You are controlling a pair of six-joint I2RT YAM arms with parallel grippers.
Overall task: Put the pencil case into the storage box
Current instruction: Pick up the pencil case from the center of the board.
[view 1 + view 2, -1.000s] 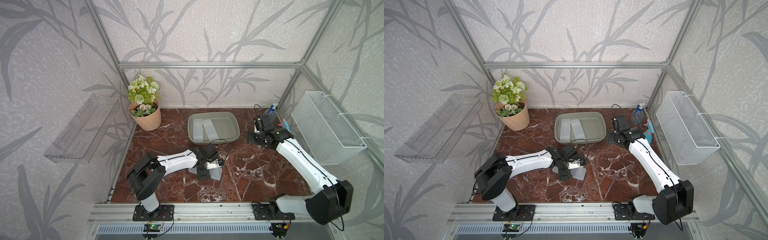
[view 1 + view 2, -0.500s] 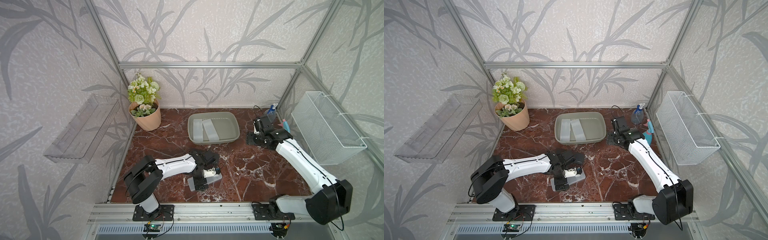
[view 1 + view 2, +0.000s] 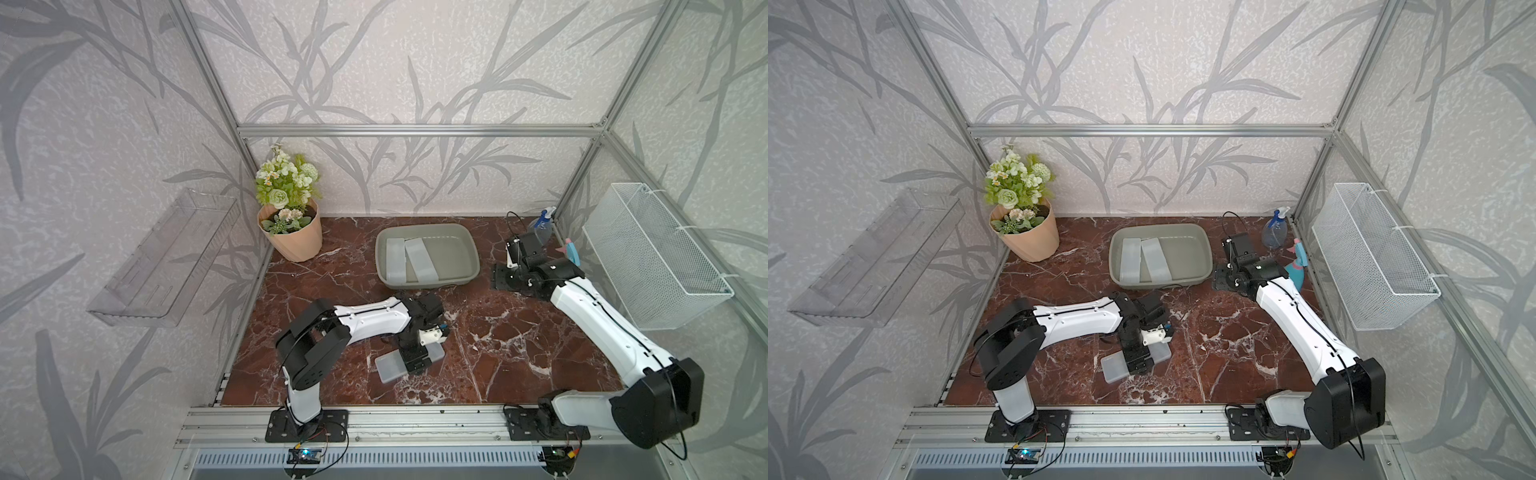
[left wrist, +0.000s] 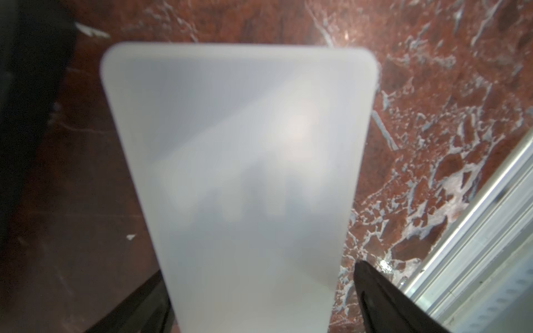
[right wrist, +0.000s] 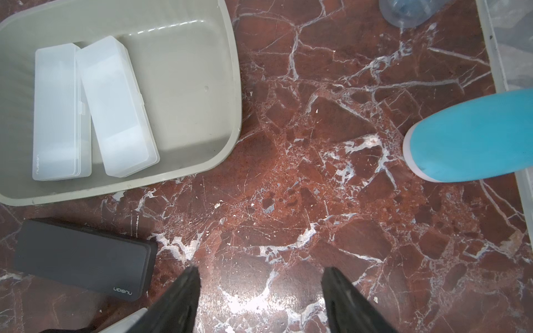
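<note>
In both top views the left pincer points down onto a frosted pencil case. The case lies flat on the red marble table, near the front edge and well apart from the storage box. The box sits toward the back of the table, with two frosted cases lying side by side in its left half. The right arm reaches to the spot just right of the box, and a flat black case lies in front of the box, by the left arm. A flower pot stands in the back left corner.

In the left wrist view the pencil case fills the middle, blurred, with the pincer's two black fingers standing wide on either side of it. One finger is clear of the case's long edge, with marble showing between them. The other is partly hidden behind the case, so I cannot tell whether it touches. The jaws look open astride the case rather than clamped on it. An aluminium rail crosses one corner.

In the right wrist view the right pincer hangs over bare marble with its jaws parted and nothing between them. The storage box shows with the two frosted cases inside. The black case lies on the table just outside the box's rim, and a blue bottle stands on the other side.
</note>
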